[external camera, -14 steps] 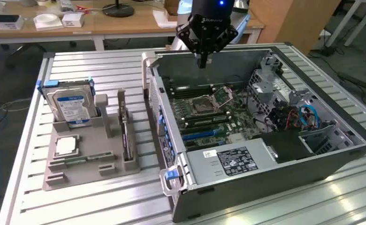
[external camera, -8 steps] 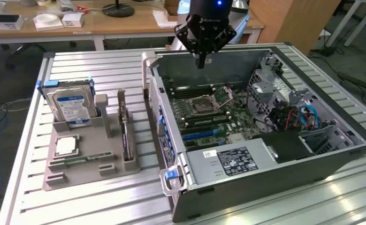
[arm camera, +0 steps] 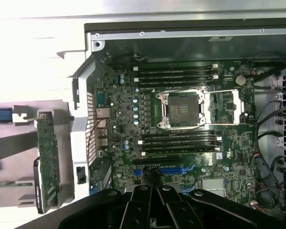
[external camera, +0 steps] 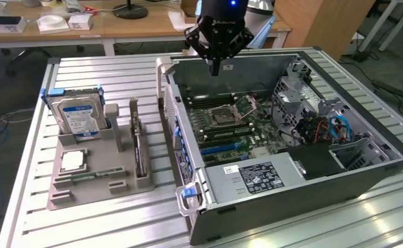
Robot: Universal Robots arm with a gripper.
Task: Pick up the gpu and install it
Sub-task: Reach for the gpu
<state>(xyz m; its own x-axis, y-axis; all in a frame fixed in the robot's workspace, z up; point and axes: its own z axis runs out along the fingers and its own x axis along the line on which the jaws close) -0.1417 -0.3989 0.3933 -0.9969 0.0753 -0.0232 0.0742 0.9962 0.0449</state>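
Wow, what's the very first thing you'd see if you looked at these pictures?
The big open computer case at the exterior view's right, its green motherboard laid bare. A black claw hangs shut above its far side. On the gray tray at the exterior view's left stand a blue-labelled hard drive and the gpu, on edge.

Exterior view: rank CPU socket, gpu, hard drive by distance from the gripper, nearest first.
1. CPU socket: inside the open case, below the shut gripper.
2. gpu: standing on edge in the grey fixture, just outside the case on the exterior view's left.
3. hard drive: upright at the fixture's far-left end.
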